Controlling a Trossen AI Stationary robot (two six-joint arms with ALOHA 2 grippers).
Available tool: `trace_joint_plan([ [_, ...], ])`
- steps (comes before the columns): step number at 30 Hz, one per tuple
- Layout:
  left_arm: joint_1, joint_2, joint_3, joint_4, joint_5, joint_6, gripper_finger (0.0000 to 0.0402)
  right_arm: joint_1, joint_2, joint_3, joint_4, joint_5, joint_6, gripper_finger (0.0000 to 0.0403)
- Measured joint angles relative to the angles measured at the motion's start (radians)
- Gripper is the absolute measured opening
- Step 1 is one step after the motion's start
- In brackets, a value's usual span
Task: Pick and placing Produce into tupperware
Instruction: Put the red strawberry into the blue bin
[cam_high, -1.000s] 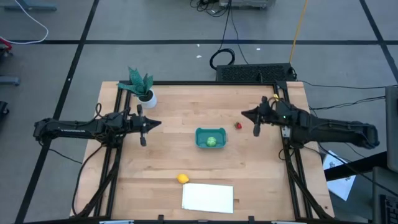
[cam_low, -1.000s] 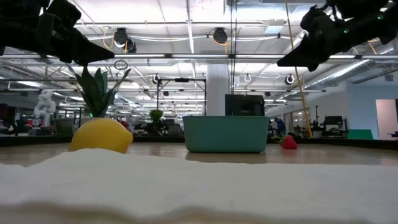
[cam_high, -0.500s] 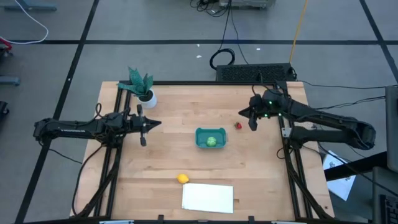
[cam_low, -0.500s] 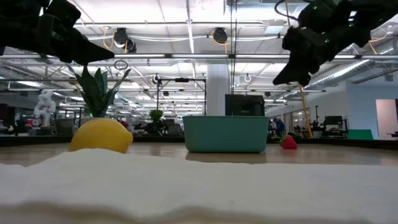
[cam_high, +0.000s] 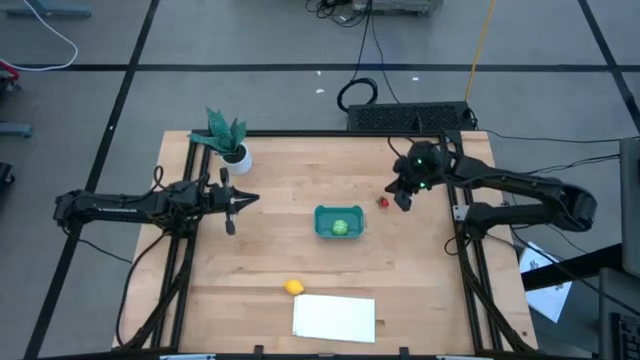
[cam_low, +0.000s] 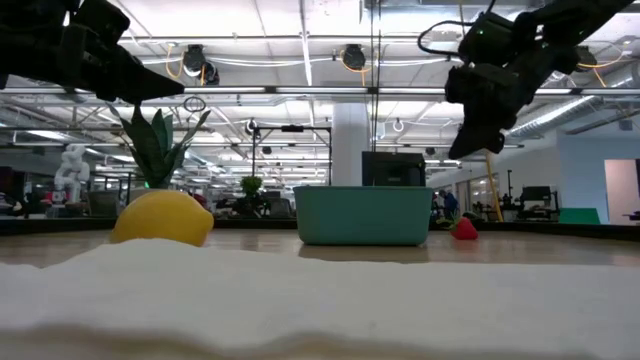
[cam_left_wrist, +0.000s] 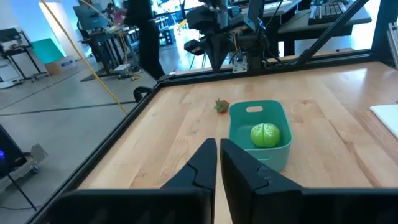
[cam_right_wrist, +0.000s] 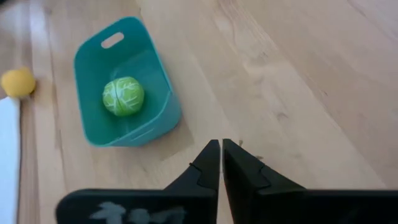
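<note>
Tupperware tub (cam_high: 339, 222) lies long axis left-right, green produce (cam_high: 340, 227) inside; right gripper (cam_high: 403, 198) hangs closed and empty above the red piece (cam_high: 382, 202).

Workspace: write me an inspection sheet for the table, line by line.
Surface: light wooden table top, bare between items.
Job's things: round green toy vegetable lies inside the shallow teal plastic tub; small red toy fruit on the wood beside the tub; yellow lemon-like toy near the front edge.
Clutter: green-leaved plant in a white pot; flat white rectangular sheet.
Grippers: left gripper waits over the left side, jaws shut, empty; right gripper hangs beside the red fruit, jaws shut, empty.
Cables: black cable loop on the floor behind the table.
Surroundings: grey floor; open hall with ceiling lights.
</note>
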Motion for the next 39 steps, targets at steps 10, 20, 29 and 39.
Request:
trace_joint_plan([
  [10, 0.000, 0.000, 0.000, -0.005, 0.000, -0.002, 0.0002, 0.000, 0.074, 0.021, -0.019, 0.005, -0.010, 0.0140],
  [20, 0.000, 0.000, 0.000, -0.027, 0.000, -0.006, 0.0027, 0.031, 0.137, 0.021, -0.022, 0.113, -0.132, 0.0280],
  [29, 0.000, 0.000, 0.000, -0.031, 0.000, -0.009, 0.0012, 0.082, 0.137, 0.021, -0.026, 0.135, -0.269, 0.0304],
  [39, 0.000, 0.000, 0.000, -0.031, 0.000, -0.010, 0.0015, 0.089, 0.162, 0.020, -0.047, 0.132, -0.235, 0.0304],
])
